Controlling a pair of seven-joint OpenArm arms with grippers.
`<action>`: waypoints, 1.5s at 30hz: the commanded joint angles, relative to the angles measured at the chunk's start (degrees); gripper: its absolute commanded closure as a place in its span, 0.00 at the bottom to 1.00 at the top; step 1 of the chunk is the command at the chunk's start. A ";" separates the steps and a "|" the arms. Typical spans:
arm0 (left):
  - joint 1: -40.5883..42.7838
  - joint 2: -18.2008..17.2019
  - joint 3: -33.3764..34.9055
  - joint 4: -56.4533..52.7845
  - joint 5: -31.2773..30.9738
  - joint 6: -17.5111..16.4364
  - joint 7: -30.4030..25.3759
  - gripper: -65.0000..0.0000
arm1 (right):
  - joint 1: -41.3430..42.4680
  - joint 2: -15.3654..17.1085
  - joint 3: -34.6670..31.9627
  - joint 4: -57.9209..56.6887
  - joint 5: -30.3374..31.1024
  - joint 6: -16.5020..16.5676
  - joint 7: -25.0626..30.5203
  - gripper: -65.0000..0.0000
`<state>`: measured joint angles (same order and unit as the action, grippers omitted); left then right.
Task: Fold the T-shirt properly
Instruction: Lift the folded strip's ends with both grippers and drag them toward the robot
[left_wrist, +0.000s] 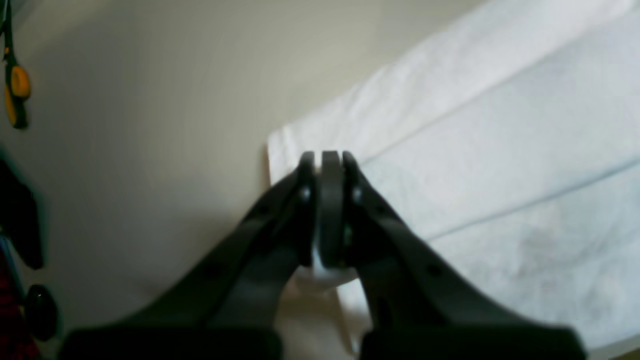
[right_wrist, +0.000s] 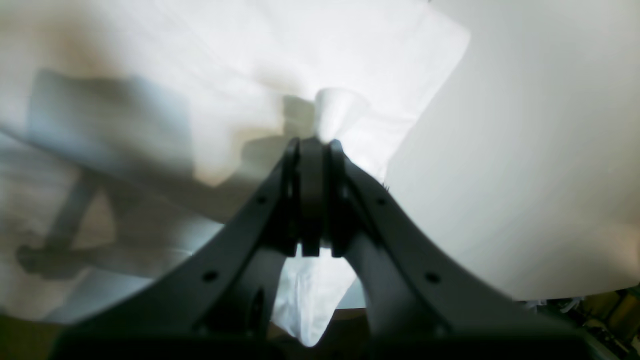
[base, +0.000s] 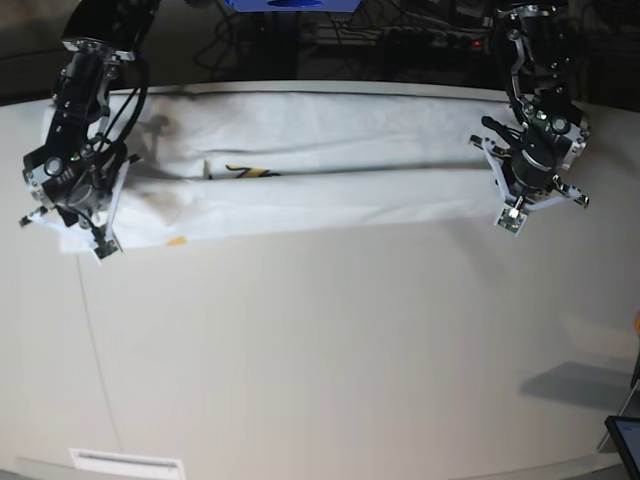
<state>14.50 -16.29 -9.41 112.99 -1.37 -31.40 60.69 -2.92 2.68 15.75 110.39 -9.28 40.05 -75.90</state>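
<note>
The T-shirt (base: 300, 175) lies as a long, narrow white band across the far part of the table (base: 330, 350), its long edges already turned in, with a sliver of yellow print showing at the central seam. The right gripper (base: 95, 240), at the left end of the band in the base view, has its jaws pressed together on a pinch of white cloth. The left gripper (base: 512, 215), at the right end, is likewise clamped on the corner of the fabric. You appear to be mid-way through a lengthwise fold. Keep both ends level and move them together so the band stays taut. Should one side lead, the layers will likely skew. The fabric reads as soft, matte cotton with shallow creases. The table surface is smooth, pale and bare of texture
</note>
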 joint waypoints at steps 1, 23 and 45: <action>-0.48 -1.60 0.66 1.52 0.36 0.41 -0.60 1.00 | 0.24 -0.17 0.21 1.04 -0.26 -0.05 0.60 1.00; 1.19 -3.27 1.54 2.66 -0.08 -0.56 -0.69 1.00 | -3.98 -2.02 1.18 1.83 -0.52 -0.05 0.34 0.98; 1.01 -6.87 0.93 2.66 -0.08 -8.60 -0.69 1.00 | -4.60 -5.97 12.52 1.83 -0.52 -0.05 0.60 0.59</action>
<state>15.77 -22.11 -8.08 114.54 -1.98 -40.40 60.14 -8.08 -3.68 28.14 111.13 -9.32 40.05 -75.53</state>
